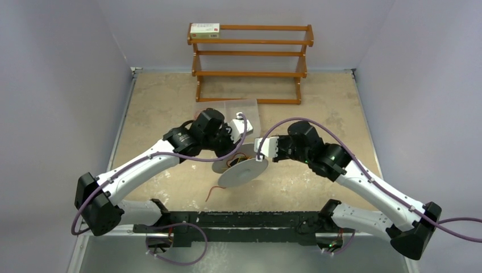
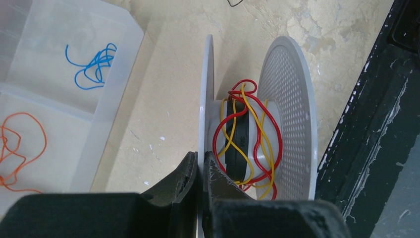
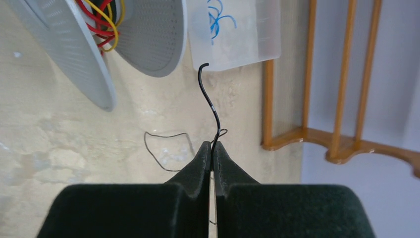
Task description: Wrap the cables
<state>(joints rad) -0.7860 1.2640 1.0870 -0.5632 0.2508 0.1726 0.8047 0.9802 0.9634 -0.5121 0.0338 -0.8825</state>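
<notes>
Nearby, a clear tray (image 2: 111,94) flanks the spool (image 2: 289,114) — wooden rack (image 1: 250,73) beyond.

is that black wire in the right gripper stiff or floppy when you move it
Probably semi-stiff: the black wire juts from the shut right gripper holding its curve, not drooping. Likely light and thin, so it could slip from the grip. Its hooked tip may snag the perforated spool.

The left arm (image 1: 142,162) and right arm (image 1: 372,185) have white links and black joints, and a purple cord (image 1: 310,121) runs along each. The left gripper (image 2: 200,159) and right gripper (image 3: 212,148) have matte black, wedge-shaped fingers.
</notes>
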